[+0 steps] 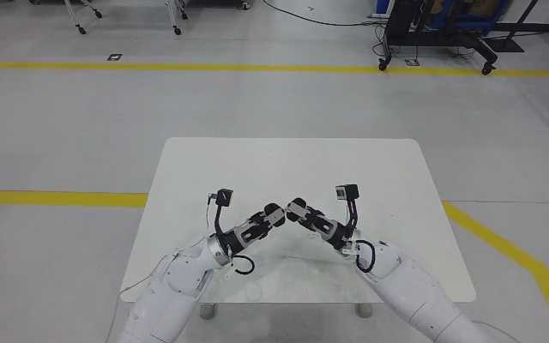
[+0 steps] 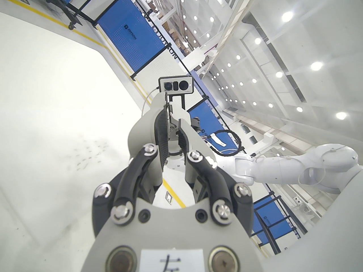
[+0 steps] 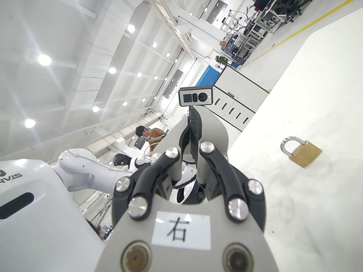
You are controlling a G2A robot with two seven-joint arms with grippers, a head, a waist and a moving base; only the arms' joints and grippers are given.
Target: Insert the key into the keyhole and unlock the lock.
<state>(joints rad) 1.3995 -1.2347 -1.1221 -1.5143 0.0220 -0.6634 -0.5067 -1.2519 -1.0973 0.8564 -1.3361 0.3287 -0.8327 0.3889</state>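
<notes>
The brass padlock (image 3: 302,153) lies flat on the white bench (image 3: 312,86). Its steel shackle (image 3: 289,143) is at the end turned toward the right tool (image 3: 194,114). The bottom face of its body, where I judge the keyhole to be, is turned away and hidden. Its long axis, shackle to body, runs aslant to the line of that tool's fingers rather than along it. The padlock sits near the right tool, off to one side of it and lower, not touching it. That tool is clenched, its pads pressed together with nothing to be seen between them. The left tool (image 2: 169,108) faces it nose to nose above the bench, nearly closed but not shut, with nothing visible in it. From this I judge the right arm the nearer to the padlock; it would need to swing sideways and down, then meet the lock across its body.
</notes>
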